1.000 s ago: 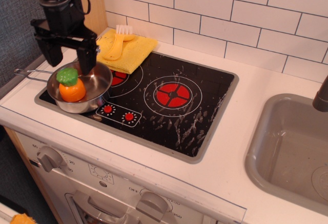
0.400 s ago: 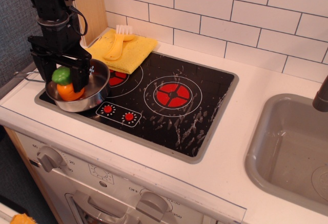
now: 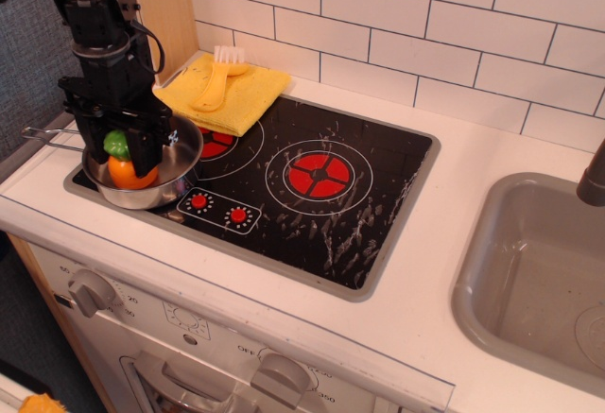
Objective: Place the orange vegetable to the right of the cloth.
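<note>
Observation.image has the black tool [image 3: 120,146] lowered into the steel pan [image 3: 180,163], its fingers straddling the orange vegetable [image 3: 123,171]; whether they already pinch it I cannot tell. The pan sits in front of the yellow cloth [image 3: 248,96], which carries a brush [image 3: 216,77]. A good grasp would squeeze the round body below the green top, then lift straight up, clearing the pan rim before crossing to the cloth's right.

Pan [image 3: 156,172] at the worktop's front-left corner, vegetable [image 3: 125,165] inside it, gripper [image 3: 117,148] around the vegetable. Cloth [image 3: 227,92] behind the pan near the back edge, brush [image 3: 216,77] on it. Sink [image 3: 529,271] at the right edge.
</note>
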Controlling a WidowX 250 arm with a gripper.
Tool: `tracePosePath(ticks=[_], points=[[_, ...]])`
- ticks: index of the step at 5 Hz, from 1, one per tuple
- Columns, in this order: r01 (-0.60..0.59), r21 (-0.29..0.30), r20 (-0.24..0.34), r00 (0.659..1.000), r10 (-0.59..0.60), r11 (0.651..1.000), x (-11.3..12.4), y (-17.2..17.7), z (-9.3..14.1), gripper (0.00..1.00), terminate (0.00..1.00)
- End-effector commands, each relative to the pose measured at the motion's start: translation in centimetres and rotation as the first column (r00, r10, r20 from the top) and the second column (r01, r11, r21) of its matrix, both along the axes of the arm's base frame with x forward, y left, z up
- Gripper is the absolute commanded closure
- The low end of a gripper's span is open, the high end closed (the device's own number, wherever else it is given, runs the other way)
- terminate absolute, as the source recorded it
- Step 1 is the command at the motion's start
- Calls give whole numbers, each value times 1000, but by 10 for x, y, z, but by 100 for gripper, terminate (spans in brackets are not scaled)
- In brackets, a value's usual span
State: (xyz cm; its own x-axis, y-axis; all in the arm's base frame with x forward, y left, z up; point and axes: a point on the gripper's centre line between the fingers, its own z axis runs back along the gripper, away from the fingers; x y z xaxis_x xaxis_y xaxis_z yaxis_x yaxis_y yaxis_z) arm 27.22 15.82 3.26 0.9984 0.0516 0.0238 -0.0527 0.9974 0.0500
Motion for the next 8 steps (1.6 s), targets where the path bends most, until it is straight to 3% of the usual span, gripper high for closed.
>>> tracePosePath(ticks=[1,2,4,6,8], points=[[56,-26,190,981,-50,998,19,-27,76,100,0],[144,-33,195,972,-135,989,44,-67,82,100,0],[186,16,101,977,-187,982,86,-106,42,100,0],[145,52,112,982,-150,988,119,-109,28,100,0],[127,55,96,987,-132,990,129,-101,21,100,0]])
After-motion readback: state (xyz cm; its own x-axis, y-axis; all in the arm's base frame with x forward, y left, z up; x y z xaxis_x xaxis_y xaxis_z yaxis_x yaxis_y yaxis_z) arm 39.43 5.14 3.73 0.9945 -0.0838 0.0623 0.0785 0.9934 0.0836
